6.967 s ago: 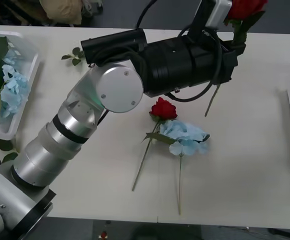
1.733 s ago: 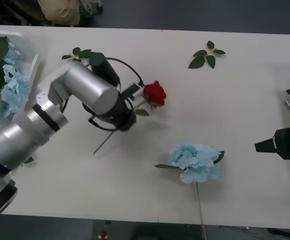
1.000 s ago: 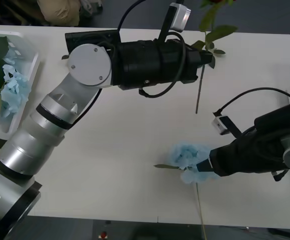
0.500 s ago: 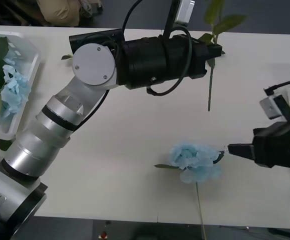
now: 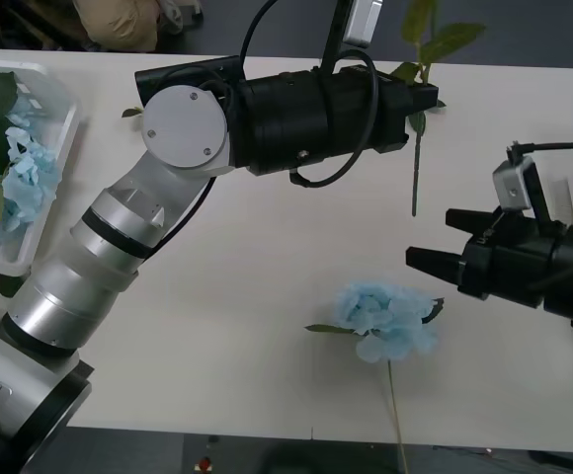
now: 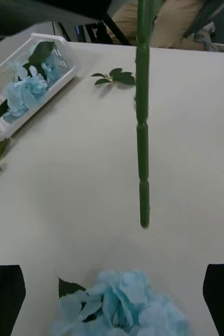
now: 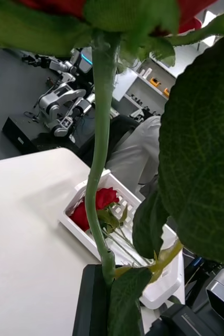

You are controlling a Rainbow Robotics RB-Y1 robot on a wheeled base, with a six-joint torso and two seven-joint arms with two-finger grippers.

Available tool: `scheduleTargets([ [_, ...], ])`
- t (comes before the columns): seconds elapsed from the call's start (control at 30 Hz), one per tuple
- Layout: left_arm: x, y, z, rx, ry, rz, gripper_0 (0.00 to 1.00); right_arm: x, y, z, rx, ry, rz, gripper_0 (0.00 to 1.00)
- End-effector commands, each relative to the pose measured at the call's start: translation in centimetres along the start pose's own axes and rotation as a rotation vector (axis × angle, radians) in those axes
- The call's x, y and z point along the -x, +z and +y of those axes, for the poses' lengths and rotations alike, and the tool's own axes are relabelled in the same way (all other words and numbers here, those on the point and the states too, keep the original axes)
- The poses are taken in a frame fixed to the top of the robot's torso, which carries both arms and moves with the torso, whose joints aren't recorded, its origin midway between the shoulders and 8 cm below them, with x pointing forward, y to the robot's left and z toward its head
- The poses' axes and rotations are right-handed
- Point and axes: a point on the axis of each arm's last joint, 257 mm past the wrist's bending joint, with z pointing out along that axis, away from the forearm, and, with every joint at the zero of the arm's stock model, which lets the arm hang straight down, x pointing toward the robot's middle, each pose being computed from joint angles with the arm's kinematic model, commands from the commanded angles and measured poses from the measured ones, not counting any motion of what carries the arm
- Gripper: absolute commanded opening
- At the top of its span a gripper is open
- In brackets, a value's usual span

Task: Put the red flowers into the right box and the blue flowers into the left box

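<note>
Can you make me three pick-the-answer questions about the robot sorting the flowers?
1. Where is the loose blue flower?
A. On the table
B. In the left gripper
C. Inside the right box

2. What colour are the flower heads in the left box?
A. Red
B. Pale blue
C. Yellow

3. What is the left gripper doing?
A. Lying open on the table
B. Holding a red flower's stem in the air
C. Squeezing a blue flower

Answers:
1 A, it lies flat on the table near the open right gripper.
2 B, blue petals fill that tray.
3 B, the stem hangs down from it above the table.
</note>
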Motion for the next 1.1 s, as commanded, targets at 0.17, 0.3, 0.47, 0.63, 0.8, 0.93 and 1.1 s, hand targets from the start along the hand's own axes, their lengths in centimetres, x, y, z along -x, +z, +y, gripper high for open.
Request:
scheduleTargets([
  [0.17, 1.6, -0.3, -1.4, -0.024, 0.076, -0.025, 0.0, 5.1, 2.9, 0.6, 0.057, -0.109, -0.123, 1.0],
  [0.3, 1.6, -0.3, -1.4, -0.024, 0.076, -0.025, 0.0, 6.3, 4.5, 0.8, 0.073, -0.11, -0.148, 1.0],
  [0.47, 1.6, -0.3, -1.4, -0.024, 0.076, -0.025, 0.0, 6.5, 5.8, 0.8, 0.057, -0.121, -0.158, 0.27],
  [0.63, 1.6, -0.3, -1.4, -0.024, 0.076, -0.025, 0.0, 6.4, 5.9, 0.5, 0.045, -0.124, -0.152, 0.0],
  [0.8, 1.6, -0.3, -1.4, -0.024, 0.076, -0.025, 0.71, 6.4, 5.7, 0.4, 0.042, -0.119, -0.15, 0.0],
  [0.93, 1.6, -0.3, -1.4, -0.024, 0.076, -0.025, 1.0, 6.4, 5.6, 0.1, 0.037, -0.115, -0.148, 0.0],
  [1.1, 1.6, -0.3, -1.4, -0.024, 0.076, -0.025, 1.0, 6.5, 5.5, -0.1, 0.032, -0.114, -0.149, 0.0],
])
